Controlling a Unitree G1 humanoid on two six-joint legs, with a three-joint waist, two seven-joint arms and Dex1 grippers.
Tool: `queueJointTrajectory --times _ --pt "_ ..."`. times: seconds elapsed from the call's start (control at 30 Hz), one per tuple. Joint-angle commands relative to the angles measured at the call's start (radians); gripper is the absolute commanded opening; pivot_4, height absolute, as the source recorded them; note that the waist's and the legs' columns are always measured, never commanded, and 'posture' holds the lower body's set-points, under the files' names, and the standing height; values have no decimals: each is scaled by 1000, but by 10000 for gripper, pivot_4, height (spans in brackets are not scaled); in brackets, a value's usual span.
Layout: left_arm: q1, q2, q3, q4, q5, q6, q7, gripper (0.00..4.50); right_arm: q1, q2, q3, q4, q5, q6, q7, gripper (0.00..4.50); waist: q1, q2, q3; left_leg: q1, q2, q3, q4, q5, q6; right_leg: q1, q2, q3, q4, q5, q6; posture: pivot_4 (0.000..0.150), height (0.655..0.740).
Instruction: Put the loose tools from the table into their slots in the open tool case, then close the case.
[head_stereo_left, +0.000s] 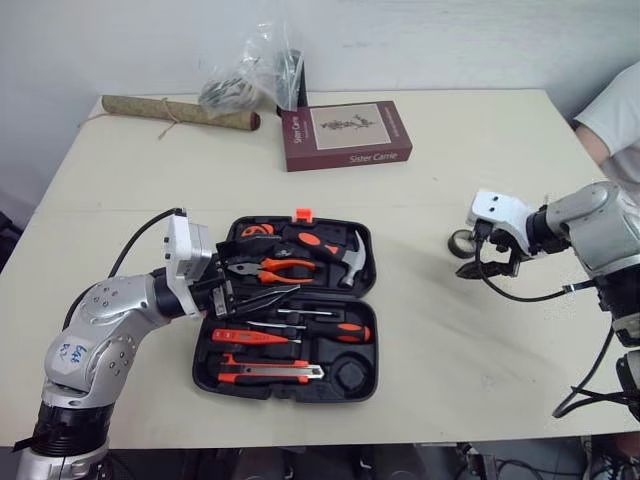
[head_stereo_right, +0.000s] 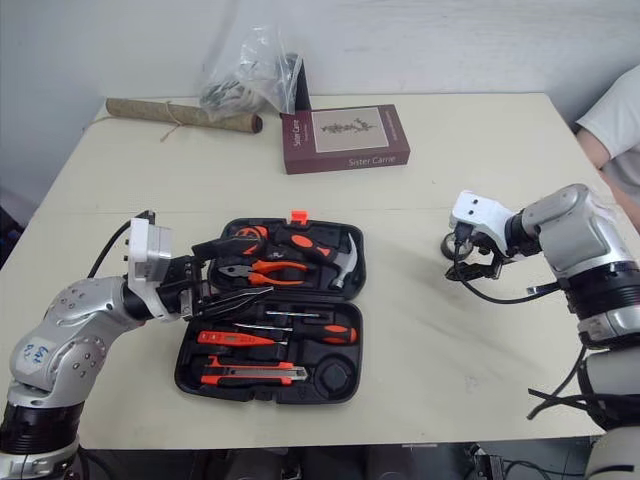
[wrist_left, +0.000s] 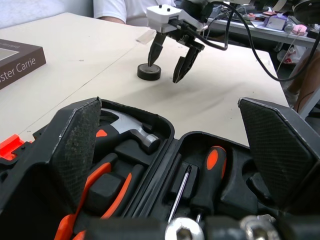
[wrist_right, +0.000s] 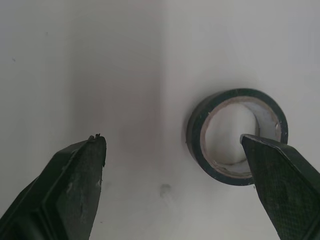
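The black tool case (head_stereo_left: 290, 385) lies open at the table's front, with a hammer (head_stereo_left: 352, 258), orange-handled pliers (head_stereo_left: 283, 268), screwdrivers (head_stereo_left: 335, 332) and a utility knife (head_stereo_left: 270, 372) in its slots. My left gripper (head_stereo_left: 268, 265) is open, low over the case's left side, with nothing between its fingers. A black roll of tape (head_stereo_left: 461, 242) lies loose on the table to the right of the case. My right gripper (wrist_right: 172, 137) is open just above it: one finger (wrist_right: 280, 180) is over the roll's (wrist_right: 200, 135) hole, the other stands outside it.
A dark red book (head_stereo_left: 345, 135), a rolled mat (head_stereo_left: 180, 112) and a clear plastic bag (head_stereo_left: 250, 75) lie along the far edge. A person in a white sleeve (head_stereo_left: 615, 115) is at the right edge. A round recess (head_stereo_left: 350, 376) sits in the case's front right corner.
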Motion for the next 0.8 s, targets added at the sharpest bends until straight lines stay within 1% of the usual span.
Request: queueJointTrajectory --times 0.03,0.13,0.2,0.23,0.3,0.37,0.43,0.47,0.5,0.53,0.6,0.67,0.8 --pt "-2 -2 13 -46 7 -16 15 44575 -58 20 11 91 -65 -57 19 45000 0 0 0 0 0 0 0 0 0 0 0 0 0 0 0 1500 7400" --pt "-4 -4 16 -58 12 -16 30 44575 -87 43 26 168 -109 -108 16 45000 0 0 0 0 0 0 1 0 0 0 0 0 0 0 0 1500 7400" --pt "-2 -4 20 -73 5 -9 40 45000 -105 59 25 200 -122 -131 10 39920 -1 0 0 0 0 0 1 0 0 0 0 0 0 0 0 1500 7400" --pt "0 -4 22 -80 1 -5 44 45000 -114 66 26 211 -130 -143 19 36623 -1 0 0 -1 0 -1 1 0 0 0 0 0 0 0 0 1500 7400" --pt "6 -2 24 -91 -4 -1 49 45000 -127 77 24 228 -144 -165 38 27237 -1 0 0 -1 0 -1 2 0 0 0 0 0 1 0 1 1500 7400" --pt "12 -1 26 -96 -5 -2 50 45000 -136 82 24 244 -163 -196 44 16292 -1 0 0 -1 0 -1 2 0 0 0 0 0 1 0 1 1500 7400" --pt "22 7 26 -103 -3 -9 33 45000 -148 83 22 257 -179 -223 49 8020 -1 0 0 -1 0 -1 2 0 0 0 0 0 2 0 1 1500 7400" --pt "25 9 28 -105 -6 -11 25 45000 -153 81 23 260 -189 -239 55 1835 -1 0 0 -1 0 -1 2 0 0 0 0 0 2 0 1 1500 7400" --pt "28 8 40 -107 -24 -7 20 45000 -159 76 22 257 -197 -258 65 722 -1 0 0 -1 0 -1 2 0 0 0 0 0 5 0 1 1500 7400" --pt "30 7 48 -108 -37 -2 18 45000 -163 74 21 255 -203 -272 73 722 -1 0 0 -1 0 -1 2 0 0 0 0 0 5 0 1 1500 7400" --pt "47 30 60 -105 -37 -18 -29 45000 -154 54 7 172 -166 -308 175 722 -2 0 0 -1 0 -1 2 0 0 0 0 0 5 0 1 1500 7400" --pt "66 47 62 -97 2 -71 -75 45000 -123 22 6 21 -57 -315 285 722 -2 2 1 -2 0 -1 2 0 0 -1 1 0 5 0 1 1500 7400" --pt "115 65 78 -102 28 -157 -154 45000 -20 -22 46 -432 220 -147 309 722 -2 3 2 -2 1 -1 2 0 0 -2 1 0 6 0 0 1500 7400"
